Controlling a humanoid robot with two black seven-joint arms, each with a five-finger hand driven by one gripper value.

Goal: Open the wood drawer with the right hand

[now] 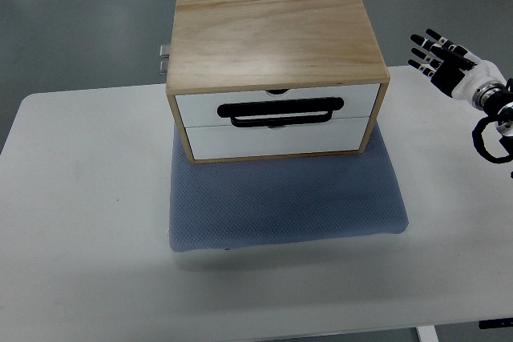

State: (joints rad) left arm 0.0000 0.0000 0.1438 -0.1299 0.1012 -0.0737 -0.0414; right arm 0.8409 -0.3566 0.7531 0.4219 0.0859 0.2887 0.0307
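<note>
One hand is in view, the right hand (442, 59), coming in from the table's right edge and hovering near its far right corner with its dark fingers (425, 52) spread and holding nothing. No left arm shows anywhere along the left edge.

The wood drawer box (276, 70) stands on a blue-grey mat (288, 206) in the far middle of the white table (80, 198), its white fronts facing the near edge. Two drawer fronts are stacked, both flush with the frame. Across the seam between them runs a black bar handle (280, 110), its long axis parallel to the table's near edge.

From the hand, the handle lies toward the left edge and somewhat toward the near edge, past the box's right front corner. The hand is beside the box's right wall and apart from it, not in front of the drawers. My judgement is that the reach turns on this offset: the hand must travel round that corner to face the white fronts before fingers can hook the bar, and the pull would then run straight toward the near edge, square to the bar. Which drawer the bar belongs to I cannot tell.
</note>
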